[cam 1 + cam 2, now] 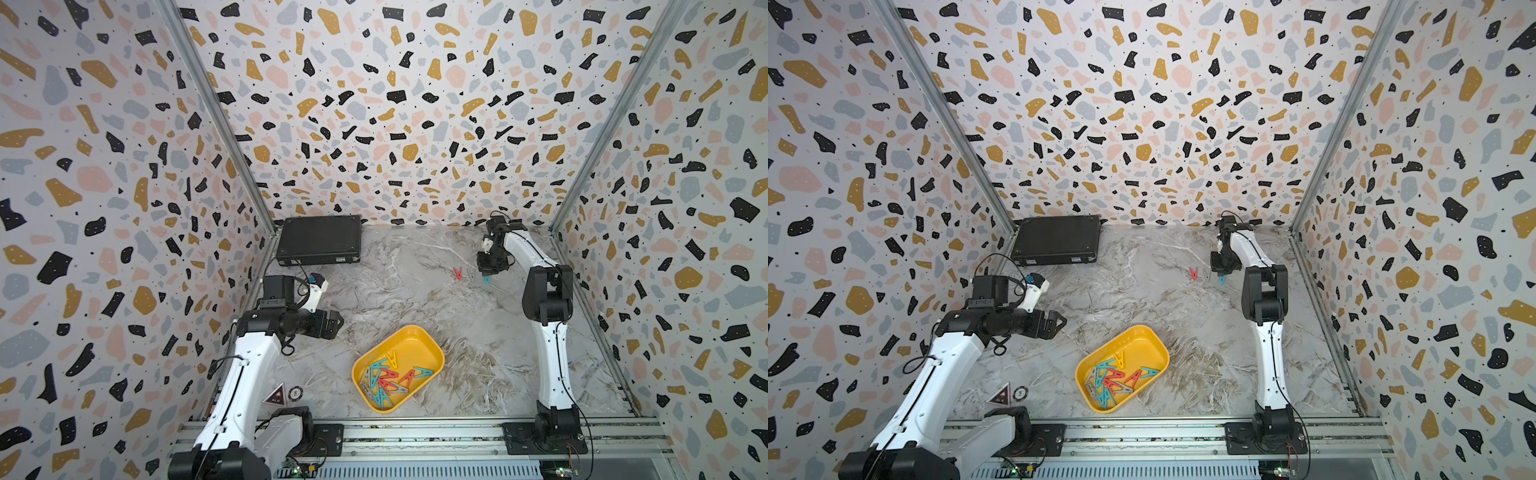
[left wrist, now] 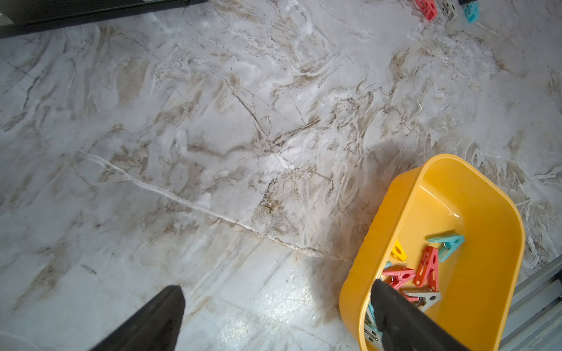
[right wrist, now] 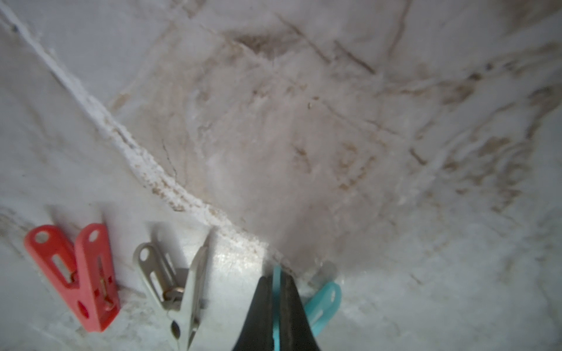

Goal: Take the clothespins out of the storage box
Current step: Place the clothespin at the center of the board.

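Clothespins (image 1: pixel 388 380): most lie in storage box (image 1: pixel 415 345) | teal clothespin (image 3: pixel 324 299): clamped between right jaws, low at far worktop (image 1: pixel 415 299), beside grey clothespin (image 3: pixel 179 282) and red clothespin (image 3: pixel 79 273) | left jaws: wide apart, empty, near box.

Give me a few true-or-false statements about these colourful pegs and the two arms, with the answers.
1. The right arm's jaws pinch a teal clothespin. True.
2. A red clothespin lies on the table, outside the yellow storage box. True.
3. The storage box is empty. False: a heap of clothespins lies in it.
4. The left arm's jaws grip a peg. False: they stand open, holding nothing.
5. Only one clothespin lies loose on the table. False: a grey clothespin lies beside the red one.
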Robot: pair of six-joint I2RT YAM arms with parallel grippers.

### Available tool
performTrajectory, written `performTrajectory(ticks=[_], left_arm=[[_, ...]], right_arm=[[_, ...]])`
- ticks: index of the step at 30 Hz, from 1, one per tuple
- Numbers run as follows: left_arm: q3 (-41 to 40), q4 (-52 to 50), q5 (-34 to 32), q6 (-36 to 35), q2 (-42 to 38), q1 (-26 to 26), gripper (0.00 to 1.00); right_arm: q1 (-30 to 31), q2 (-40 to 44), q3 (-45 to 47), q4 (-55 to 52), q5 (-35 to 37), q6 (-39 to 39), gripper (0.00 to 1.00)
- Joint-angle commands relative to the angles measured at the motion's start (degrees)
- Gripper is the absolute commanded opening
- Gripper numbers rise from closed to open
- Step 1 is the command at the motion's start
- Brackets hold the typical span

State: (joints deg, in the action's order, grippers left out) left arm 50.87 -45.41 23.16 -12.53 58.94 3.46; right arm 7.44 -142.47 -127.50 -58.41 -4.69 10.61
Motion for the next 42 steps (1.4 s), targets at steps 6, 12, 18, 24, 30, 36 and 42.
performTrajectory(ticks=[6, 12, 18, 24, 30, 36, 42], left_arm=[[-0.7, 0.6, 0.8, -0.6, -0.8, -0.2, 1.00], [-0.7, 0.7, 0.8, -0.7, -0.8, -0.2, 1.00], [-0.7, 0.6, 0.8, -0.7, -0.9, -0.2, 1.00], [-0.6, 0.5, 0.8, -0.8, -1.0, -0.2, 1.00], [-0.7, 0.6, 0.7, -0.7, -1.0, -0.2, 1.00], [-0.7, 0.5, 0.5, -0.8, -1.0, -0.2, 1.00], [-0.7, 0.7, 0.5, -0.6, -1.2, -0.2, 1.00]], right_arm=[[0.0, -2.6, -3.5, -1.1, -0.4, -0.3, 0.04], [-0.1, -2.5, -4.3, -1.1, -0.5, -0.3, 0.09], [-0.1, -1.0, -5.7, -1.4, -0.8, 0.3, 0.23], [0.0, 0.4, -9.2, -3.1, -1.2, 0.3, 0.27], [0.0, 5.4, -9.5, -4.0, -0.9, 1.2, 0.29], [1.4, 16.2, -2.3, -4.1, -2.2, 2.2, 0.29], [6.3, 30.4, 12.5, -1.4, -2.4, 2.6, 0.29]])
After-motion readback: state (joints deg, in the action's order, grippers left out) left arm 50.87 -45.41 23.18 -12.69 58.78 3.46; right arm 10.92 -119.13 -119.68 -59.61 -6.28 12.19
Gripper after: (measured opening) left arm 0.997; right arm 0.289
